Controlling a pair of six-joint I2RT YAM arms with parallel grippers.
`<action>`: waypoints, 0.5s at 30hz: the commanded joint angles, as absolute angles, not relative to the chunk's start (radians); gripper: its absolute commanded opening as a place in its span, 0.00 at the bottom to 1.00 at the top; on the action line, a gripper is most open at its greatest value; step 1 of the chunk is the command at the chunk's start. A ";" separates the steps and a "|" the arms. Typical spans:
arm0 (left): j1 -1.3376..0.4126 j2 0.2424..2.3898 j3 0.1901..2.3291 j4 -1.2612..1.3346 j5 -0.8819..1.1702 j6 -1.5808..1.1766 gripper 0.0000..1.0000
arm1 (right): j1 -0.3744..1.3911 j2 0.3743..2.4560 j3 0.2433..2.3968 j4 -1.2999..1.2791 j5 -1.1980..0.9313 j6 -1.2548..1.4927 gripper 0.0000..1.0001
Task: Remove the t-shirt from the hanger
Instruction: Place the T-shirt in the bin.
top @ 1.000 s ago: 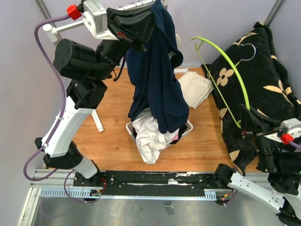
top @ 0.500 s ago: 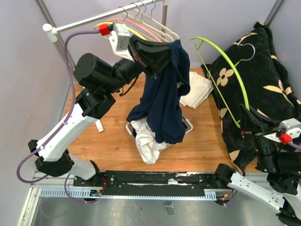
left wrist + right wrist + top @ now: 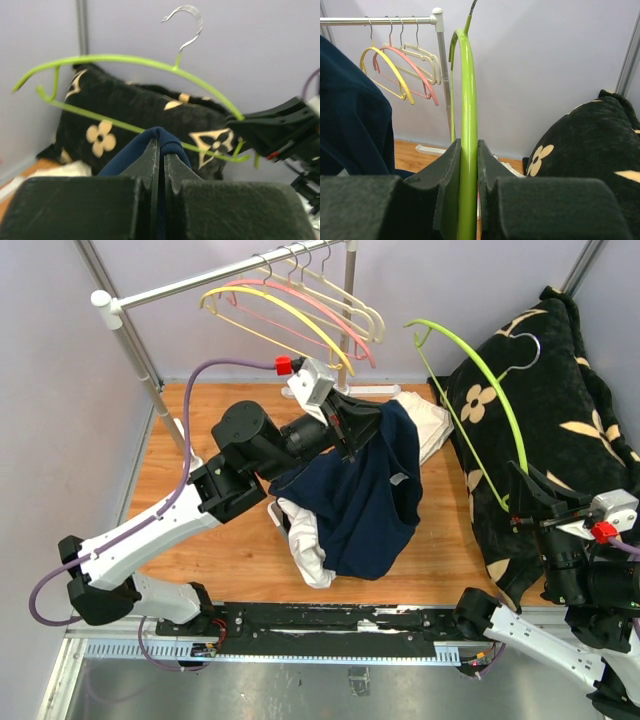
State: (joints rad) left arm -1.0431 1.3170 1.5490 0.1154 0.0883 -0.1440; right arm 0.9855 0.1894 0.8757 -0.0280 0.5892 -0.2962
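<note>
The navy t-shirt (image 3: pixel 365 495) is off the green hanger (image 3: pixel 490 375). It lies to the hanger's left and well apart from it, with its lower folds slumped over a heap of white clothes (image 3: pixel 305 540). It looks soft, light and limp, so it will likely sag from whatever point carries it. A bunched hem or collar fold is the sensible place to take it (a single layer might slip out). The left end effector (image 3: pixel 355 430) has such a hold, its jaws pressed together on a rolled fold of the navy cloth.

The right end effector (image 3: pixel 525 502), at the hanger's lower end, is clamped on the thin green arm, which looks stiff and smooth.

Further left of the hanger, past the shirt, bare desk (image 3: pixel 180 470) offers room to lay the cloth down. Up and left of the hanger runs a rack rail (image 3: pixel 200 282) with spare hangers (image 3: pixel 300 310), which a lifted arm could snag. A black flowered cushion (image 3: pixel 570 390) crowds the hanger's right side.
</note>
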 commanded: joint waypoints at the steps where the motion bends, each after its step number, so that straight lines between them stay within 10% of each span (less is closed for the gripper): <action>1: -1.057 1.255 1.450 0.108 -0.108 -0.095 0.01 | 0.993 0.195 0.878 0.017 0.605 -0.280 0.01; 15: -1.151 1.091 1.165 -0.103 -0.732 0.003 0.00 | 0.992 0.292 0.880 0.060 0.608 -0.287 0.01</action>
State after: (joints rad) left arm -1.1324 1.1675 1.2022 -0.0334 -0.4999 -0.0250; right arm 0.9855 0.2672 0.8757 -0.0216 0.6060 -0.2920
